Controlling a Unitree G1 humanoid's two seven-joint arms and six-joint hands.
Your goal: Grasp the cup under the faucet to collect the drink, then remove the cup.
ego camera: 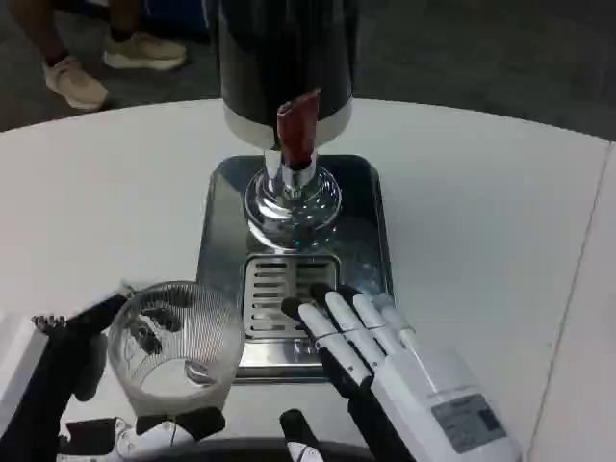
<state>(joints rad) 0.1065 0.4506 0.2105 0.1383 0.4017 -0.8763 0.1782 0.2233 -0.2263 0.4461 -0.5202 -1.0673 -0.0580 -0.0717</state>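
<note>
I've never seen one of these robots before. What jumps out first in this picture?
Dead centre stands a dark drink dispenser with a red tap handle, on a shiny metal drip tray. At lower left the left hand grips a clear ribbed cup beside the tray, not under the faucet. At lower right the white-and-black right hand reaches over the tray's grille, fingers apart.

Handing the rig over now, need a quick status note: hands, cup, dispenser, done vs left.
Left hand: holds the clear cup, fingers around its sides.
Right hand: holds nothing, fingers apart, fingertips hovering over the drip grate.
Cup sits left of the metal tray, not under the faucet. Looks empty, though hard to tell.
Done: cup grasped.
Left: move cup under the faucet, collect the drink, take the cup away.
</note>
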